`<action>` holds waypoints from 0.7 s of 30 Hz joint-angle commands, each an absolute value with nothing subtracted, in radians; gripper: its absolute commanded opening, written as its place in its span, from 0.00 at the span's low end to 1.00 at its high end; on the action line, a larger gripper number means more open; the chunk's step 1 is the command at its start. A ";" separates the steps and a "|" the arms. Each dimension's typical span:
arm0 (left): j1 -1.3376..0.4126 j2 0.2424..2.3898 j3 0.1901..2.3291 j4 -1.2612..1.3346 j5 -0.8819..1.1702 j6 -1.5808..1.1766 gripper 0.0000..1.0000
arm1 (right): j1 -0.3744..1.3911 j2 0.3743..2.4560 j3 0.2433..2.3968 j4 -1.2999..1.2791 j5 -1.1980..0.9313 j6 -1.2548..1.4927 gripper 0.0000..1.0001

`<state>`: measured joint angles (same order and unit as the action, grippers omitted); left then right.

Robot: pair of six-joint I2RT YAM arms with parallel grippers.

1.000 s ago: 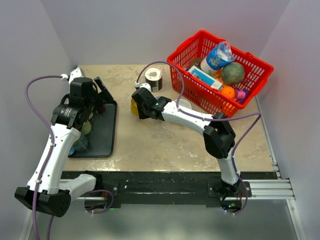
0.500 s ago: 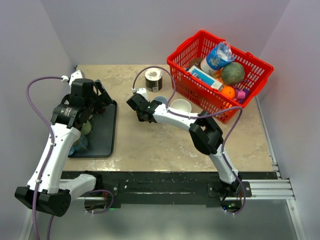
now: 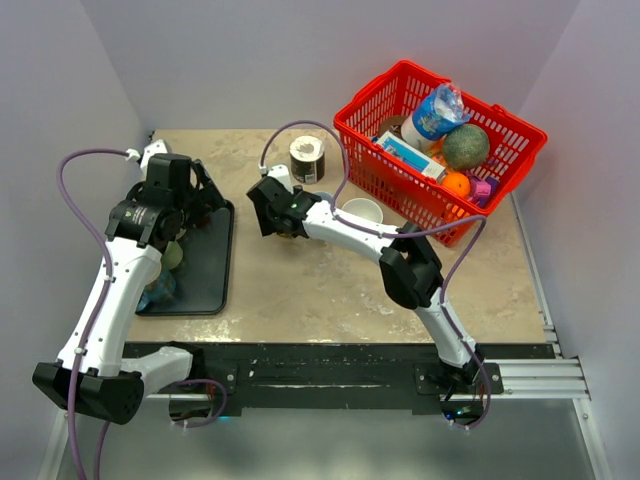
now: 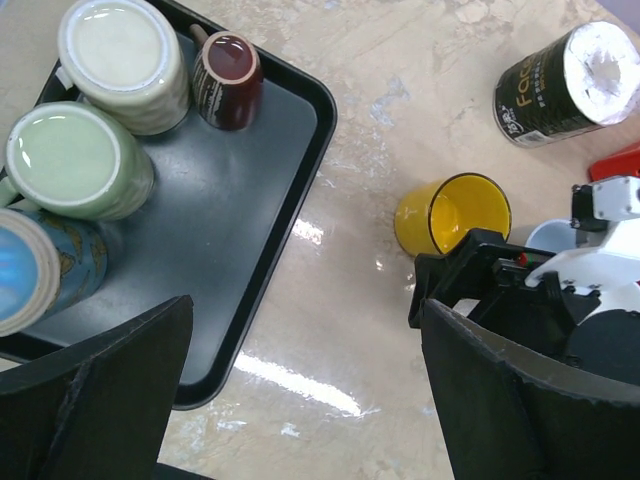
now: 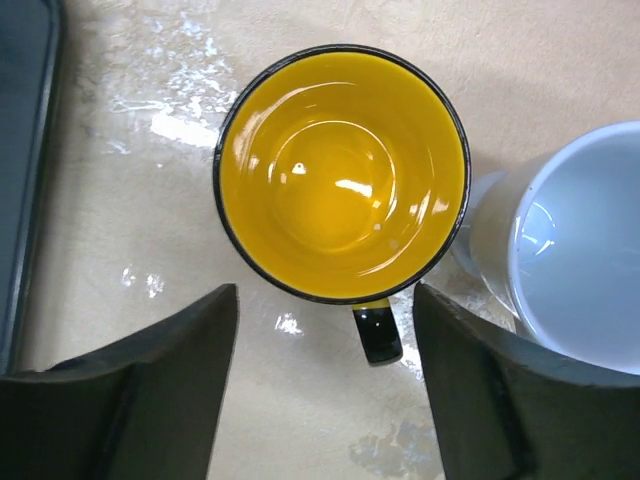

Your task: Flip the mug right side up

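The glossy yellow ceramic mug with a black rim and handle (image 5: 340, 170) stands mouth-up on the beige stone-patterned tabletop (image 5: 130, 210), just beside a white cup (image 5: 580, 260), under the right gripper (image 5: 325, 340) with its fingers spread clear of it, while the left gripper (image 4: 300, 380) gapes wide by the black tray (image 4: 250, 200).

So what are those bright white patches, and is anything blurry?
Right wrist view: glare inside the yellow mug and on the glossy table; the fingers at the bottom look dark and soft. Left wrist view: a white glare streak on the table beside the black tray. Top view: even light, sharp.
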<state>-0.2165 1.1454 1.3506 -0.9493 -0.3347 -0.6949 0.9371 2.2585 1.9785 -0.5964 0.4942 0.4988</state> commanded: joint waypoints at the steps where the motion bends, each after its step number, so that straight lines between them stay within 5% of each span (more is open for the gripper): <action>1: -0.209 1.141 1.400 -0.971 -0.396 -0.693 0.99 | 0.937 2.203 2.051 -0.643 0.457 0.525 0.79; 21: 0.160 1.204 1.333 -1.005 -0.506 -0.604 0.99 | 0.723 1.855 1.806 -0.632 0.247 0.543 0.86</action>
